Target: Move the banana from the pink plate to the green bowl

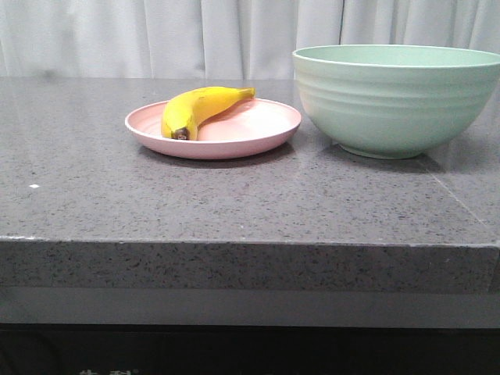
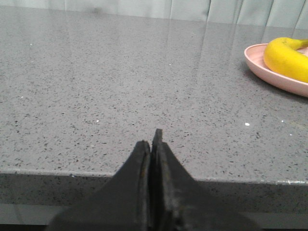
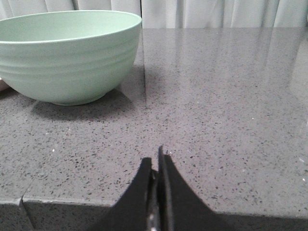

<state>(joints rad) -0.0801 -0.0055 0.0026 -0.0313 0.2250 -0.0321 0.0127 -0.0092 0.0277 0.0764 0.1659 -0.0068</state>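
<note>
A yellow banana (image 1: 199,109) with a dark tip lies on the pink plate (image 1: 258,134) at the table's middle. The green bowl (image 1: 398,98) stands just right of the plate. Neither gripper shows in the front view. My left gripper (image 2: 151,140) is shut and empty at the table's near edge; the plate (image 2: 269,77) and banana (image 2: 286,57) sit well off to its right. My right gripper (image 3: 156,158) is shut and empty at the near edge; the bowl (image 3: 67,57) stands ahead to its left.
The grey speckled stone table (image 1: 234,203) has a front edge close to both grippers. A pale curtain (image 1: 156,35) hangs behind the table.
</note>
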